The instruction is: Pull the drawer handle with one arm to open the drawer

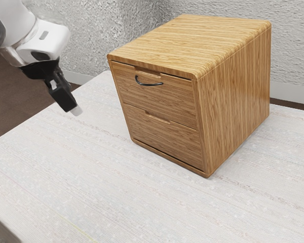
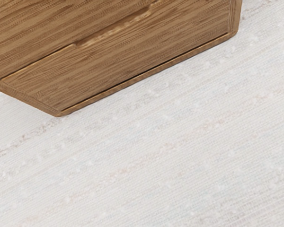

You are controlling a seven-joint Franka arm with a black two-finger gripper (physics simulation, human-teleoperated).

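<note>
While the tool (image 1: pixel 71 105) hangs off the drawer side of the bamboo cabinet (image 1: pixel 228 91), well apart from it and above the bench (image 1: pixel 116 192), it holds nothing. It is seen edge-on, so I cannot tell whether it is spread or pressed together.

The cabinet stands on the bench with two drawer fronts turned toward the tool. The upper drawer (image 1: pixel 162 98) sits just under the cabinet's top panel and looks shut, its front flush with the cabinet's frame. Its handle (image 1: pixel 148 83) is a thin dark bow, probably metal wire, fixed near the upper edge of that front and sagging downward. The lower drawer (image 1: pixel 167 134) carries only a low wooden ridge (image 1: pixel 157 118). In the wrist view that ridge (image 2: pixel 114 29) and the cabinet's bottom edge lie ahead of the hand, so the hand seems aimed low on the cabinet's front.

I judge the handle stiff, narrow and smooth, so likely slippery. The middle of the bow is the place to take it, so the pull runs square to the cabinet's front and the drawer does not rack. The drawer is rigid wood and should slide with modest resistance. The cabinet looks heavy enough to stay put, though it could creep across the bench if the drawer binds.
</note>
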